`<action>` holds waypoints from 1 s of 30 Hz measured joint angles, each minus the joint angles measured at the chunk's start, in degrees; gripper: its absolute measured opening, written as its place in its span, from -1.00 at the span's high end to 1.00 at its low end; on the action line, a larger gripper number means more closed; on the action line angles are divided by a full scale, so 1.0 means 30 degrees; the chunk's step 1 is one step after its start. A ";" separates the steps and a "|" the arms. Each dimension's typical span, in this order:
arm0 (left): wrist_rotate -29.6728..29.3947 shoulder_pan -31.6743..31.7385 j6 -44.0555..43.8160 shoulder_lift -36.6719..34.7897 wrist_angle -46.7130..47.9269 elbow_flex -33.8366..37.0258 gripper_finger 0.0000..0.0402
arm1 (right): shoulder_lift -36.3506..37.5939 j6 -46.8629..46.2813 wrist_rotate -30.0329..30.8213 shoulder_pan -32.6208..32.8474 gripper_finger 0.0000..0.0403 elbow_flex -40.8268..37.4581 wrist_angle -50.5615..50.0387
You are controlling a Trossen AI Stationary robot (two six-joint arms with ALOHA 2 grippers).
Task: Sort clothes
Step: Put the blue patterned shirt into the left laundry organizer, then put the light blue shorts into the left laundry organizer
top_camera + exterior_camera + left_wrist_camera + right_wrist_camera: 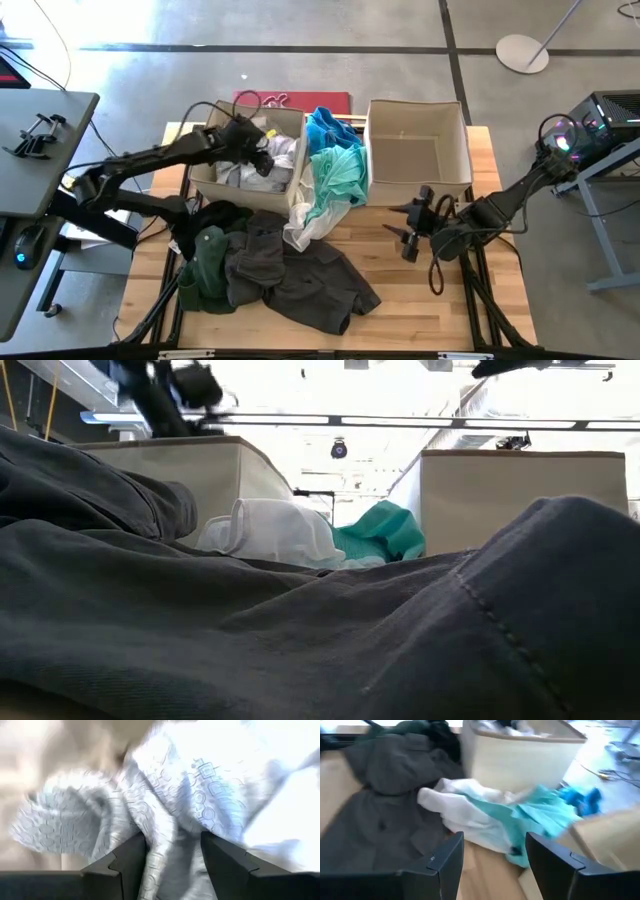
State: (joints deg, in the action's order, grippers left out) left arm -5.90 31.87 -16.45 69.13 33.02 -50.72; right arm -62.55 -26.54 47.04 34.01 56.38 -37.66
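While the left gripper [172, 865] pinches the pale shirt [170, 795] in the left bin [205, 172], a loose fold could slip; right gripper [492, 865] waits, fingers spread.

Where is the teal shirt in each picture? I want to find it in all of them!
High view: the teal shirt hangs between the two bins, over the left bin.
Low view: it sits mid-picture, behind the white garment.
Left wrist view: not in it.
Right wrist view: it lies right of centre, past the fingers.
Shared landmark: the white garment beside it.
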 joint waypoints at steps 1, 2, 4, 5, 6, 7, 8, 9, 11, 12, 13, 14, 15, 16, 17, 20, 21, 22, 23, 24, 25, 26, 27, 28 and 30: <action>-0.0008 -0.0295 0.0031 -0.0413 0.0120 -0.0390 0.10 | -0.0076 0.0752 -0.0687 -0.0082 0.00 0.0000 0.0661; -0.0012 -0.0621 0.0012 -0.0826 0.0179 -0.0732 0.11 | -0.0205 0.1734 -0.1480 -0.0155 0.00 0.0000 0.1496; 0.0054 -0.1403 -0.0240 -0.1612 0.0107 -0.1241 0.11 | -0.0639 0.4039 -0.3421 -0.0436 0.00 0.0000 0.3846; 0.0110 -0.1897 -0.0304 -0.2036 -0.0011 -0.1410 0.11 | -0.0934 0.5265 -0.4543 -0.0594 0.00 0.0000 0.5006; 0.0104 -0.2379 -0.0326 -0.2385 -0.0184 -0.1449 0.11 | -0.1340 0.6514 -0.5700 -0.0790 0.00 0.0000 0.6208; 0.0070 -0.2862 -0.0321 -0.2665 -0.0256 -0.1445 0.11 | -0.1798 0.7689 -0.6648 -0.0967 0.00 0.0000 0.7363; -0.0065 -0.3377 -0.0323 -0.2883 -0.0364 -0.1439 0.11 | -0.2308 0.8744 -0.7261 -0.1161 0.00 0.0000 0.8402; -0.0233 -0.3887 -0.0326 -0.3019 -0.0516 -0.1435 0.11 | -0.2897 0.9594 -0.7409 -0.1343 0.00 0.0000 0.9304; -0.0775 -0.4953 -0.0405 -0.3133 -0.0708 -0.1435 0.11 | -0.4121 1.1077 -0.6870 -0.1918 0.00 0.0134 1.0681; -0.1117 -0.5488 -0.0436 -0.3135 -0.0861 -0.1435 0.11 | -0.4728 1.1396 -0.6351 -0.2338 0.00 0.0388 1.0830; -0.1432 -0.6019 -0.0436 -0.3102 -0.1041 -0.1435 0.11 | -0.5291 1.1457 -0.5953 -0.2835 0.00 0.0760 1.0766; -0.1784 -0.6539 -0.0442 -0.3001 -0.1162 -0.1435 0.11 | -0.5793 1.1450 -0.5711 -0.3403 0.00 0.1217 1.0519; -0.2102 -0.7044 -0.0470 -0.2887 -0.1307 -0.1435 0.11 | -0.6259 1.1416 -0.5736 -0.4002 0.00 0.1722 1.0113; -0.2379 -0.7517 -0.0494 -0.2777 -0.1442 -0.1435 0.11 | -0.6693 1.1332 -0.5913 -0.4610 0.00 0.2285 0.9415; -0.2686 -0.7979 -0.0494 -0.2648 -0.1565 -0.1435 0.11 | -0.7131 1.1228 -0.6435 -0.5269 -0.01 0.2859 0.8540; -0.3519 -0.9181 -0.0479 -0.2221 -0.2281 -0.1435 0.11 | -0.8481 1.0810 -0.8453 -0.7300 -0.05 0.4684 0.5703; -0.3763 -0.9480 -0.0462 -0.2063 -0.2428 -0.1435 0.11 | -0.8955 1.0482 -0.9013 -0.8009 -0.08 0.5264 0.4899; -0.3961 -0.9737 -0.0334 -0.1898 -0.2515 -0.1435 0.11 | -0.9428 1.0200 -0.9561 -0.8695 -0.12 0.5839 0.4270; -0.4156 -0.9982 -0.0194 -0.1732 -0.2599 -0.1435 0.11 | -0.9926 1.0002 -1.0160 -0.9354 -0.16 0.6380 0.3650; -0.4287 -1.0173 -0.0028 -0.1603 -0.2661 -0.1435 0.11 | -1.0436 1.0002 -1.0610 -0.9931 -0.21 0.6794 0.3060; -0.4405 -1.0329 0.0023 -0.1476 -0.2663 -0.1435 0.11 | -1.0972 1.0023 -1.0853 -1.0463 -0.26 0.7160 0.2630; -0.4493 -1.0445 0.0023 -0.1314 -0.2661 -0.1435 0.11 | -1.1565 1.0229 -1.0981 -1.0889 -0.31 0.7470 0.2314; -0.4566 -1.0561 0.0023 -0.1183 -0.2668 -0.1435 0.11 | -1.2138 1.0517 -1.1093 -1.1266 -0.35 0.7740 0.1922; -0.4581 -1.0638 0.0029 -0.1034 -0.2664 -0.1435 0.11 | -1.2729 1.0838 -1.1197 -1.1570 -0.39 0.7994 0.1332; -0.4590 -1.0747 0.0031 -0.0796 -0.2652 -0.1435 0.11 | -1.3905 1.1506 -1.1201 -1.2069 -0.42 0.8447 0.0410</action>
State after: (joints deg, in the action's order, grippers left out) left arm -19.67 -0.37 -16.36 66.74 25.06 -55.02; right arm -104.27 7.98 13.44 -2.19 81.72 -36.43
